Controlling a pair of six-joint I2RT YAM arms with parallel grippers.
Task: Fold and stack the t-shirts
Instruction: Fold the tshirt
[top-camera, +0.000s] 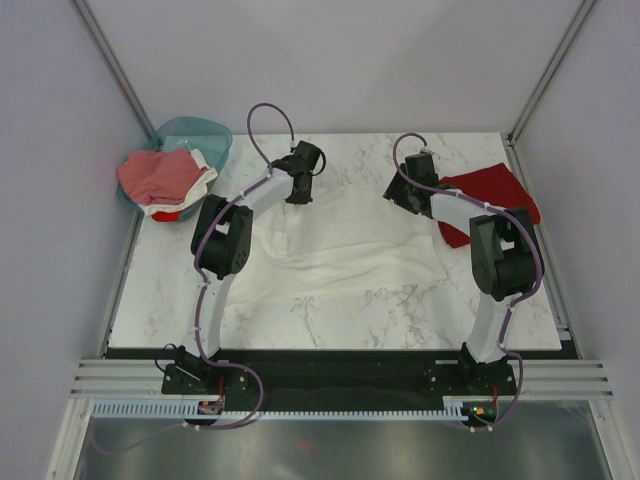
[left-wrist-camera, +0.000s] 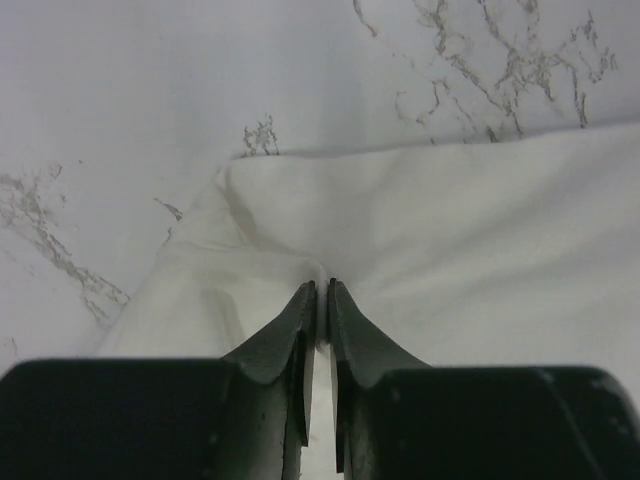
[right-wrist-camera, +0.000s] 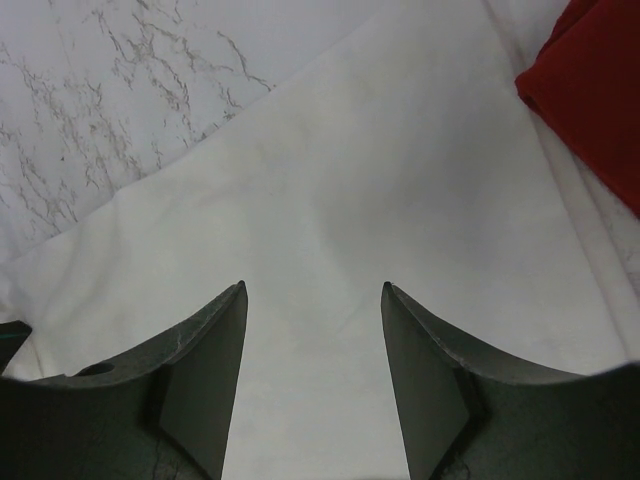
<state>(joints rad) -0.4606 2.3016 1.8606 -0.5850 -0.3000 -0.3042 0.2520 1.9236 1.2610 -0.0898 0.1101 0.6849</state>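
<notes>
counts, one entry per kind.
white marble-patterned worktop (top-camera: 400, 320): 1.
teal translucent plastic basket (top-camera: 200, 132): 1.
t-shirts lying on the worktop: 2, namely one large white cotton t-shirt (top-camera: 340, 265) and one dark red cotton t-shirt (top-camera: 500, 190).
garments piled at the basket: one pinkish-red t-shirt (top-camera: 160, 175), one white garment (top-camera: 195, 190), and one red scrap (top-camera: 167, 215) beneath; cannot tell if the scrap is a separate piece.
garments overall: 4 certain, a 5th unclear.
robot arms: 2, left arm (top-camera: 225, 240) and right arm (top-camera: 495, 250).
black two-finger tools: 2, left tool (left-wrist-camera: 321, 285) and right tool (right-wrist-camera: 313, 290).
</notes>
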